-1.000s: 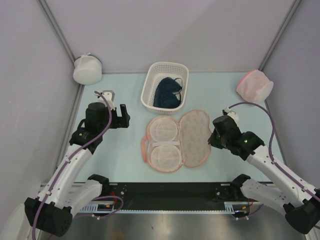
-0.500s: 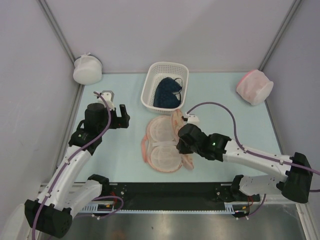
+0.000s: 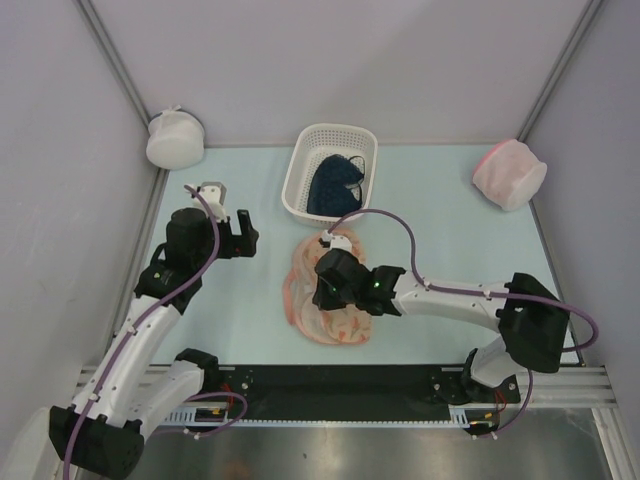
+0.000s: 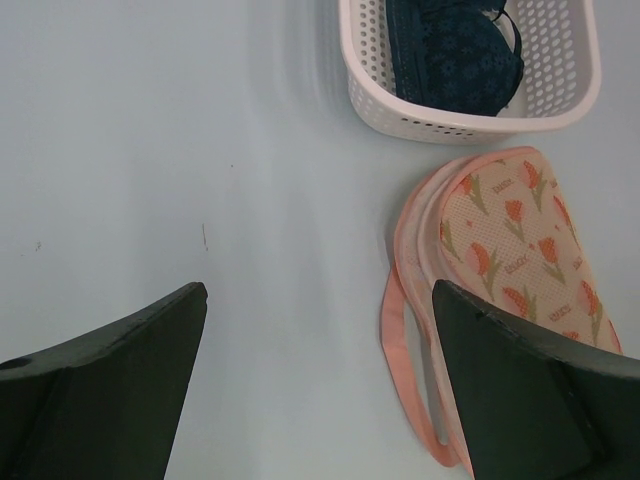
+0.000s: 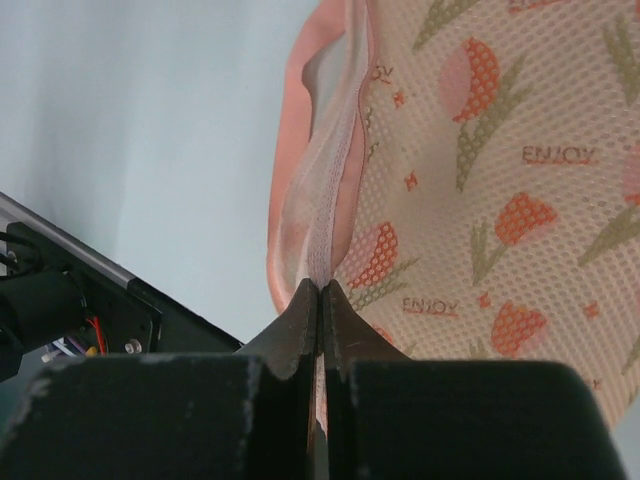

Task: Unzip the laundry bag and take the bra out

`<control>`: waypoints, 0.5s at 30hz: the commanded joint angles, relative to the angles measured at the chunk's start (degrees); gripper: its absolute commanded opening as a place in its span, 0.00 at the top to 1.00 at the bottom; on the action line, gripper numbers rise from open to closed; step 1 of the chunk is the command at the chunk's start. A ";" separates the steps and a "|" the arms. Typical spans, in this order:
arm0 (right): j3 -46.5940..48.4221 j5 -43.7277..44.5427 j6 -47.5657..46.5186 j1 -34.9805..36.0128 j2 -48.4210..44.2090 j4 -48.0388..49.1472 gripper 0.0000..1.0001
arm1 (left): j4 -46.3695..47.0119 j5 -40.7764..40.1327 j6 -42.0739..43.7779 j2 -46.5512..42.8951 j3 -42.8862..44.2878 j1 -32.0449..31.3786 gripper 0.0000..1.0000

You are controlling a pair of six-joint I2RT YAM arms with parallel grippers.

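While the right gripper (image 5: 320, 287) clamps the pink edge of the bag (image 3: 300, 310) between its jaws, just near-side of the basket (image 3: 297, 190), the bra (image 3: 333, 185) sits in that basket and the left gripper (image 3: 243, 235) hangs wide open to its left.

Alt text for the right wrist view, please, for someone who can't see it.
The right gripper, jaws shut, pinches the pale pink edge of the laundry bag, whose beige mesh printed with orange tulips and ENJOY fills the right side. Pale blue table lies left, a black rail bottom left.
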 commanded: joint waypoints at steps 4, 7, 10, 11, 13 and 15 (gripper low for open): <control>4.25 -2.97 -0.82 0.41 4.38 5.87 1.00 | 1.35 0.13 1.03 -1.22 -0.48 0.48 0.00; 4.60 -3.49 -0.74 0.59 5.61 6.32 1.00 | 1.17 0.04 1.12 -1.31 -0.66 0.48 0.00; 4.69 -3.76 -0.65 0.68 6.84 6.23 1.00 | 1.17 -0.13 1.12 -1.22 -0.66 0.48 0.00; 4.78 -3.85 -0.65 0.68 7.10 5.79 0.97 | 1.17 -0.05 1.12 -1.22 -0.66 0.48 0.00; 5.21 -4.11 -1.00 0.94 7.37 5.26 0.81 | 1.17 -0.22 1.12 -1.22 -0.57 0.48 0.00; 5.39 -3.59 -1.70 1.03 6.76 4.56 0.48 | 1.26 -0.22 1.12 -1.14 -0.66 0.48 0.00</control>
